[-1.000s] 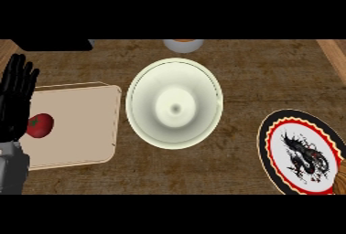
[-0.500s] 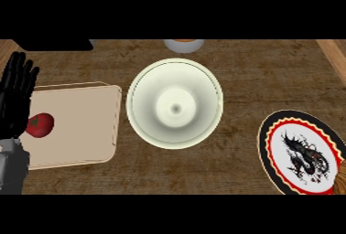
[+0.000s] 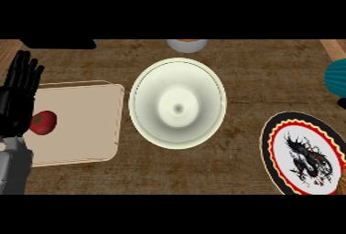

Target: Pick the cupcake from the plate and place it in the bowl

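One robot hand of mine shows clearly, the left (image 3: 19, 98), at the left edge of the head view, fingers straight and pointing up, resting with nothing in it; my grey forearm (image 3: 13, 167) comes in below it. Only a black bit of my right hand is in view, at the right edge.

Nearest me on the right, a plate (image 3: 276, 157) with a black rim, a red ring and a dark dragon figure on white lies on the brown surface (image 3: 202, 171). I see nothing standing on it, and the cupcake is only partly in view at the right edge.

On the left a tan board (image 3: 81, 121) lies just beside my hand, and a red tomato (image 3: 42, 122) rests on its left part, partly behind my fingers.

Between board and plate sits the cream bowl (image 3: 178, 103), with only its own pale hollow showing inside. It stands just beside the board's right edge, apart from the plate.

Farther off, a small grey cup (image 3: 186, 45) is cut by the top edge, its contents unclear. A dark shape (image 3: 57, 44) sits at the far left, and the cupcake's teal (image 3: 337, 77) wrapper shows at the right edge.
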You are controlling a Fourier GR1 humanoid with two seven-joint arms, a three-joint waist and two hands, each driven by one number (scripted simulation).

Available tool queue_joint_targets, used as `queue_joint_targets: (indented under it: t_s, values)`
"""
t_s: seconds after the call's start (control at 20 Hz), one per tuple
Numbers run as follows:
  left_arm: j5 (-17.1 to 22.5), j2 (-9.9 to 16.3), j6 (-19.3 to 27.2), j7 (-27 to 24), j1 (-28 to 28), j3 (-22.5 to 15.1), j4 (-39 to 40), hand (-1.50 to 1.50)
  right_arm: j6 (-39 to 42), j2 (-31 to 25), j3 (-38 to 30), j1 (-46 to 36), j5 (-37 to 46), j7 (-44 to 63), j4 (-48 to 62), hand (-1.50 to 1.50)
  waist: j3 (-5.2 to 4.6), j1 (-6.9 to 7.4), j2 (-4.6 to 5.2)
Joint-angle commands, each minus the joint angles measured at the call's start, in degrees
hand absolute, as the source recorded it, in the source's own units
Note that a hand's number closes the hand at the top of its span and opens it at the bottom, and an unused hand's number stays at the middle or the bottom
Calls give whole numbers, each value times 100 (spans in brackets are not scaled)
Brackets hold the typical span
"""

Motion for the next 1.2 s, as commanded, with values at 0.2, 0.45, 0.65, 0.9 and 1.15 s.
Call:
queue_joint_targets:
  t_s: [0.2, 0.45, 0.65, 0.9, 1.15]
  values:
    - [-107, -74, 30, -37, -30, -99, 79, 0, -576, 1106, 1726, -1036, 553, 1234, 416, 150, 5, 67, 37]
    - [-3, -15, 38, 129, -4, 25, -63, 0, -950, 1734, 2247, -911, 1154, 1123, 832, 150, 12, 28, 27]
    - [35, 16, -88, -212, 67, 119, 103, 0, -1314, 2099, 2696, -839, 1834, 634, 1565, 150, 12, 26, 37]
    - [17, -74, -83, 98, 128, -83, -259, 0, -2250, 2289, 3342, -743, 3177, -33, 2620, 150, 14, 118, 52]
    - [-17, -1, -135, -114, 107, 15, 22, 0, -3017, 3010, 3165, -550, 3379, 329, 3462, -150, 13, 50, 43]
